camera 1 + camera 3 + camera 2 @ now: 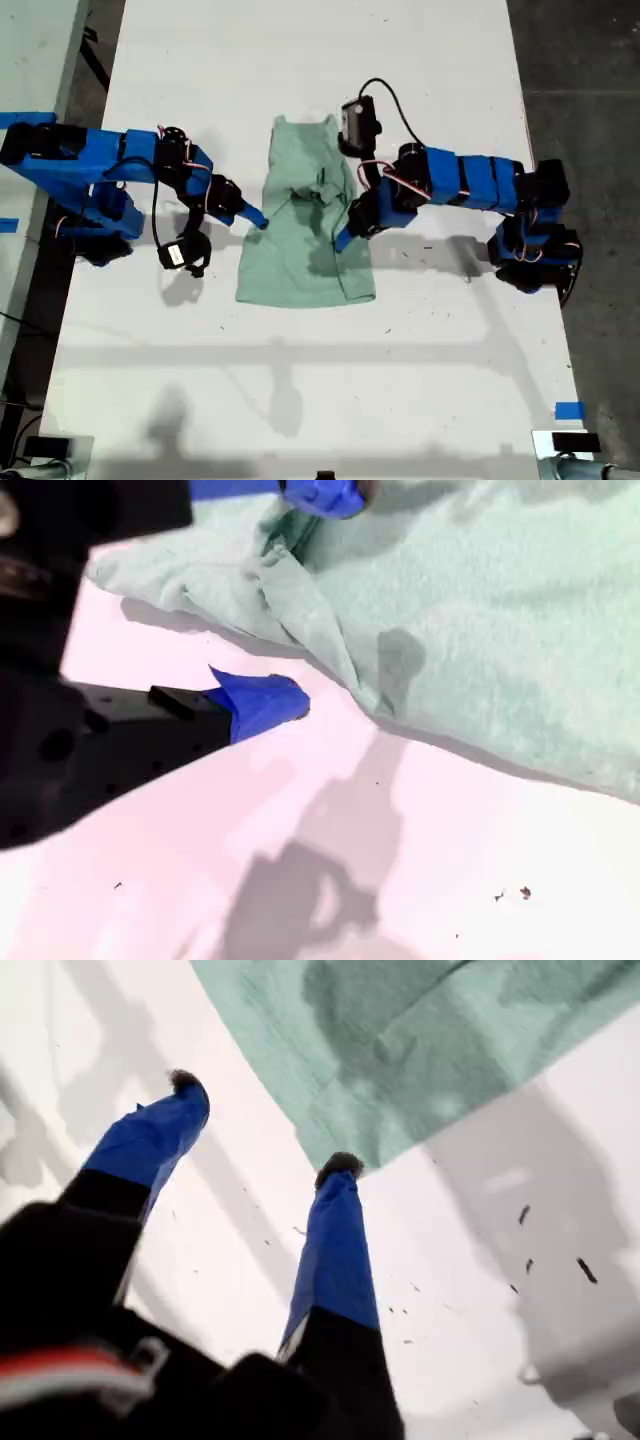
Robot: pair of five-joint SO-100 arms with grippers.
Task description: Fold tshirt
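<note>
My first gripper [262,1125], fingers wide and empty at the pale mint cotton tshirt [308,222] mid white bench [300,380], second [322,595] wide straddling its bunched edge; risk grabbing one layer

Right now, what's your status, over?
My first gripper open, at the tshirt edge. My second gripper open, straddling its bunched edge. Nothing in the way.

Mint tshirt [305,235] lies partly folded, sleeves tucked in
</note>
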